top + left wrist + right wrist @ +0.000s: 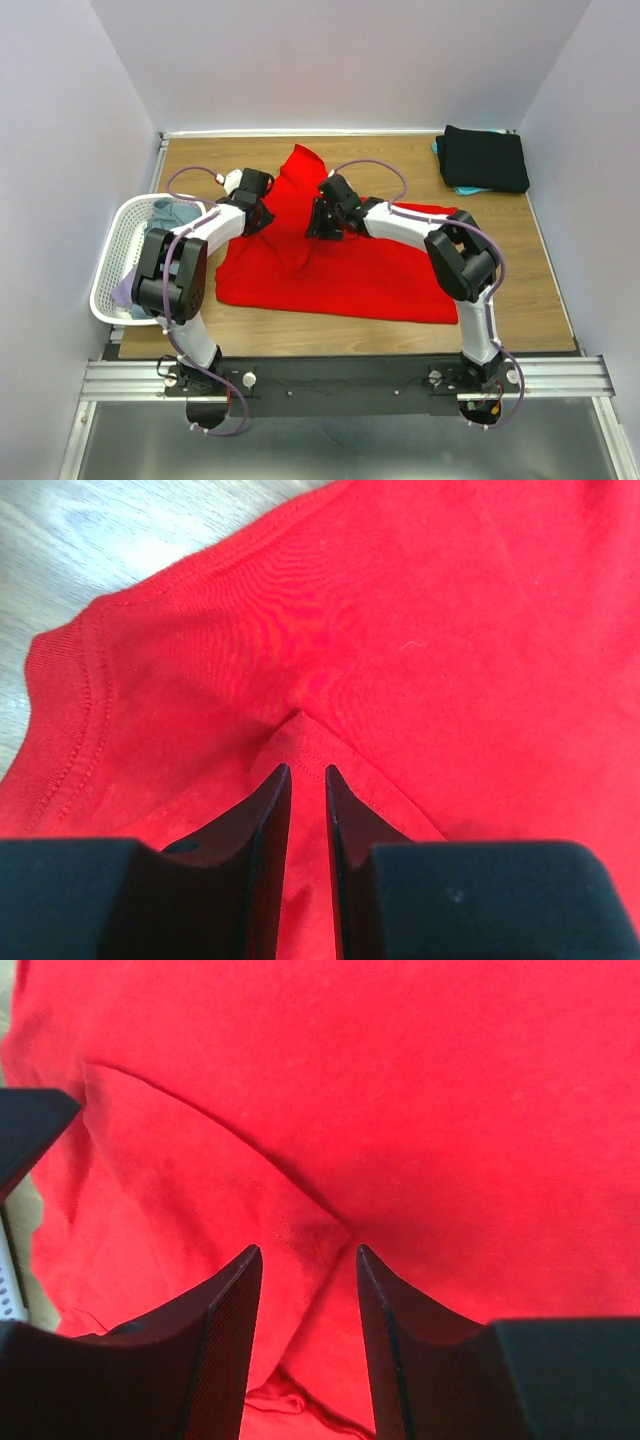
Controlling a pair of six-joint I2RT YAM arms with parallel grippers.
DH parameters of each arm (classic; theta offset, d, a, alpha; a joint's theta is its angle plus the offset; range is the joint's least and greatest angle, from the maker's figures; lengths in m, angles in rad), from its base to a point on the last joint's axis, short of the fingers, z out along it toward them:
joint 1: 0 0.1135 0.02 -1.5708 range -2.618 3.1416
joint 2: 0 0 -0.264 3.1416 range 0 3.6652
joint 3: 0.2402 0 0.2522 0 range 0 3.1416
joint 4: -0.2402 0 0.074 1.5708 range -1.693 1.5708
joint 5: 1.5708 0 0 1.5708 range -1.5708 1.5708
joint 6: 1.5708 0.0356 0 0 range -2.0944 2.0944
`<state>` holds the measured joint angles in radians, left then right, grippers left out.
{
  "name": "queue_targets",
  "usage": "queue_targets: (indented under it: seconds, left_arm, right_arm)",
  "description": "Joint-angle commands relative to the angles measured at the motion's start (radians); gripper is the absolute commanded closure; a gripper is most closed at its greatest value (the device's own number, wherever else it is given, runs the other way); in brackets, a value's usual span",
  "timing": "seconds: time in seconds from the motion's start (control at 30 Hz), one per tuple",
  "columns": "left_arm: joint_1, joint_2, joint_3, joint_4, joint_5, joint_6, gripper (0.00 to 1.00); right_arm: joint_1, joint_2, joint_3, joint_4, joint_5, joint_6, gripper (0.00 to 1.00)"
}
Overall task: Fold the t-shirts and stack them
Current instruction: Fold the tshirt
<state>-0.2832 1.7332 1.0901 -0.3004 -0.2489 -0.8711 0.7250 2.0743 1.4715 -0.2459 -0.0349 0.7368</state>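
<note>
Creases crossed the bright red t-shirt (330,275), whose raised ridge the left claw (307,770) straddled, grip unclear, while the right claw (308,1250) gaped.

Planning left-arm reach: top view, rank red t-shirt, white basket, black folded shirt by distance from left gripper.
1. red t-shirt: right under the left gripper
2. white basket: just to its left
3. black folded shirt: far right corner

Bright, even lighting; soft shadows, slight close-up blur.
</note>
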Motion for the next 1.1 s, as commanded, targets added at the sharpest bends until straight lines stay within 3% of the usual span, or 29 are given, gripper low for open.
queue_targets:
  seconds: [0.0,0.5,0.83,0.97,1.07]
  left_arm:
    - [0.006,0.016,0.022,0.024,0.028,0.020,0.72]
    - [0.009,0.012,0.025,0.033,0.053,0.034,0.73]
    - [0.010,0.002,0.022,0.047,0.069,0.044,0.74]
    - [0.010,-0.007,0.019,0.064,0.088,0.055,0.74]
    - [0.010,-0.015,0.013,0.084,0.102,0.061,0.74]
  right_arm:
    - [0.031,0.036,0.027,0.011,0.030,0.024,0.50]
    - [0.045,0.067,0.029,0.010,0.069,0.056,0.51]
    - [0.045,0.060,0.036,0.010,0.092,0.046,0.88]
    - [0.051,0.032,0.021,0.011,0.133,0.041,0.97]
    - [0.060,-0.002,-0.009,0.016,0.173,0.041,0.97]
